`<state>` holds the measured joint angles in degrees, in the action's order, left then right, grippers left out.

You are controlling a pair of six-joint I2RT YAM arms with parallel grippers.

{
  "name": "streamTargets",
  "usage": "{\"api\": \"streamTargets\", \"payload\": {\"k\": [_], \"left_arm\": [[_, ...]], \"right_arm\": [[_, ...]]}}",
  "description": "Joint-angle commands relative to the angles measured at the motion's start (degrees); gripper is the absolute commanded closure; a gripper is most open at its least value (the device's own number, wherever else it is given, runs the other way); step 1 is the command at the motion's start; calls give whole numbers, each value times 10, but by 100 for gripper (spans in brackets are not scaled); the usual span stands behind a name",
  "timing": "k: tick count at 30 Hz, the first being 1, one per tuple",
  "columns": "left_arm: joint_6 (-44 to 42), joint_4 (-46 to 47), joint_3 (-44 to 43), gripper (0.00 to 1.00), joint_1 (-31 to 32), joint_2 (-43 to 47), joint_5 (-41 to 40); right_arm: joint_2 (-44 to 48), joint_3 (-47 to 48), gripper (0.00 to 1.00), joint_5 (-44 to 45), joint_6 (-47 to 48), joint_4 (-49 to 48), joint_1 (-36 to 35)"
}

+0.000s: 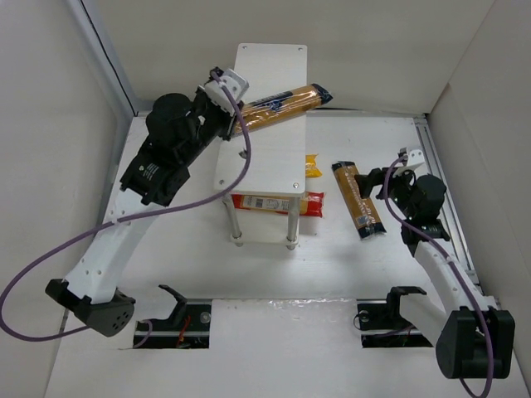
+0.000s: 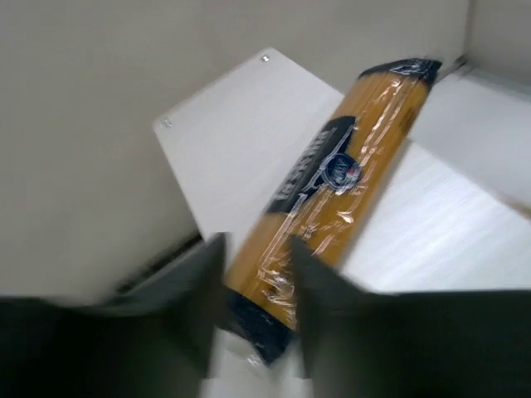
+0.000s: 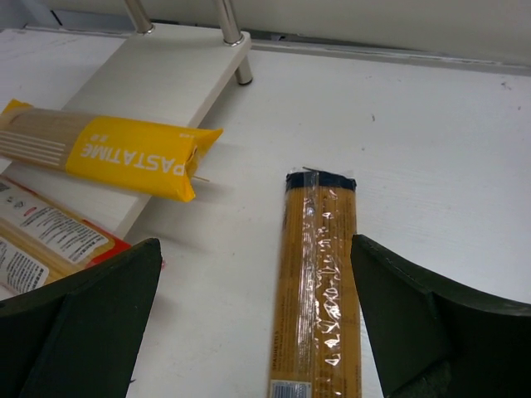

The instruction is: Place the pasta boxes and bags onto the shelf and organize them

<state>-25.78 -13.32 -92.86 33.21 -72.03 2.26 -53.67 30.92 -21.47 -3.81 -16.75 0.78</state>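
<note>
A golden-brown pasta pack with dark ends (image 1: 282,104) (image 2: 348,157) lies slantwise across the shelf's top board (image 1: 265,157) (image 2: 224,141), its far end past the right edge. My left gripper (image 1: 232,116) (image 2: 257,249) straddles its near dark end, a finger close on each side; blur hides any contact. A second golden-brown pack (image 1: 358,199) (image 3: 319,290) lies on the table right of the shelf. My right gripper (image 1: 371,184) (image 3: 255,249) hovers open over it, off-centre to its right. A red pack (image 1: 278,201) (image 3: 41,236) and a yellow pack (image 1: 313,166) (image 3: 124,153) rest on the lower board (image 3: 158,75).
White walls enclose the table on the left, back and right. The shelf's thin metal legs (image 1: 292,228) (image 3: 232,25) stand at its front corners. Both arm bases sit at the near edge.
</note>
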Motion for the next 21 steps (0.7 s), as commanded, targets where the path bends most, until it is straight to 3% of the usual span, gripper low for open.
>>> {"api": "streamTargets", "payload": {"k": [1, 3, 4, 7, 11, 12, 21], "left_arm": [[248, -9, -69, 100, -5, 4, -12], [386, -63, -97, 100, -5, -7, -37], [417, -91, -97, 100, -5, -7, -43], [475, -80, -44, 100, 0, 5, -16], [534, -146, -25, 100, 0, 5, -109], [546, -159, -17, 100, 0, 5, -143], [528, -164, 7, 100, 0, -8, -171]], "right_arm": [[-10, -2, 0, -24, -26, -42, 4], [-15, -2, 0, -30, -26, -49, 4], [-15, -2, 0, -30, -31, -49, 4], [-15, -2, 0, -30, -31, -49, 4], [-4, -14, 0, -30, -37, -49, 4], [3, -14, 0, -30, -37, -49, 4], [10, -27, 0, -19, -37, -49, 4]]}}
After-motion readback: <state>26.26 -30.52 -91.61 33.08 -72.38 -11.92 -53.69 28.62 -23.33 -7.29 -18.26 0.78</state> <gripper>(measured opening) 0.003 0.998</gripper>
